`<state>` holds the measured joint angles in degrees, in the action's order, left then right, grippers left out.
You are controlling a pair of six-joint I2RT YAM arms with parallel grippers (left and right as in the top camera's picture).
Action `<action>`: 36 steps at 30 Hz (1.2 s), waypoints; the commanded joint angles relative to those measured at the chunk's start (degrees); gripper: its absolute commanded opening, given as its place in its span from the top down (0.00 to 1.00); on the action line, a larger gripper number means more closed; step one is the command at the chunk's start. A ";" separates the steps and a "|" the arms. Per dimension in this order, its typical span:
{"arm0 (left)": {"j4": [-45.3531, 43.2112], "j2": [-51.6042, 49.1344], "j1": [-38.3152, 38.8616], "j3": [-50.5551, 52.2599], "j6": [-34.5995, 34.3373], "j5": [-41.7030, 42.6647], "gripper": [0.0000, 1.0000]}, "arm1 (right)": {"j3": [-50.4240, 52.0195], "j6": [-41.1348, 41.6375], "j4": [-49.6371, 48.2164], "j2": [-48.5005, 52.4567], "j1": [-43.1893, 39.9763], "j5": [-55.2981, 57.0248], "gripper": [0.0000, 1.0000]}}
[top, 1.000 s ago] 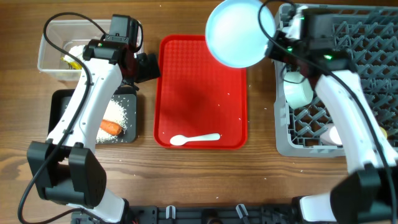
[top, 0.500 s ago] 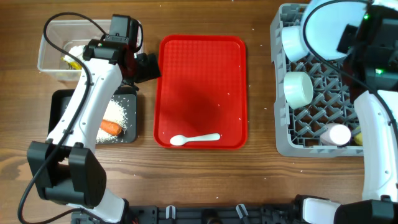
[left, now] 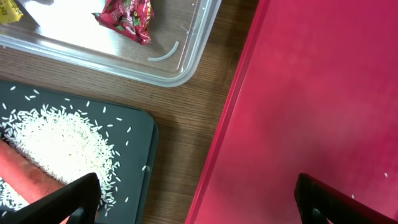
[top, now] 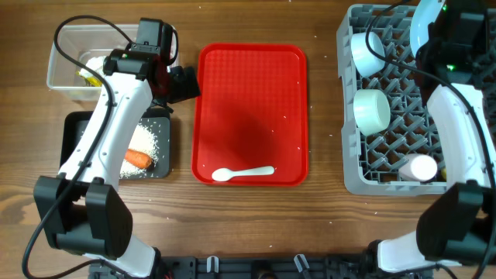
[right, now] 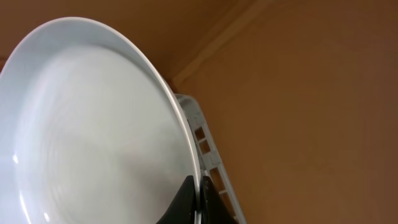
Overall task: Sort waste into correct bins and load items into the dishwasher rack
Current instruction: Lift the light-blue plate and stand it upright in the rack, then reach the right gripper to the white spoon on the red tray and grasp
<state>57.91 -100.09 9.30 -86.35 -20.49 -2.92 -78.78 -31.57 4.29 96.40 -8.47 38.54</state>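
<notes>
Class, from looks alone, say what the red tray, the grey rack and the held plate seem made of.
Red tray: probably plastic, matte, faintly textured, moulded rim. Grey rack: moulded plastic, dull, regular peg grid. Plate: smooth, glossy sheen; ceramic or melamine, unclear.

This looks like a robot test room, set up like a small kitchen; a white and black left arm point(top: 116, 116) and a right arm point(top: 456, 147) stand at a wooden table point(top: 325, 225), with black wires point(top: 87, 19) on them; on the table are kitchen things: a grey dish rack point(top: 384, 186), a red tray point(top: 256, 101), a clear tub point(top: 66, 50) and a black tray point(top: 74, 132).
</notes>
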 commanded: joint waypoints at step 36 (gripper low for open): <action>-0.02 -0.44 -0.09 0.33 -0.13 0.31 0.00 | -0.39 40.50 43.17 -11.76 21.11 -61.07 0.00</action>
<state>57.93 -100.18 9.30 -86.35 -20.51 -2.92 -79.11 7.29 43.81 82.26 7.46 -17.26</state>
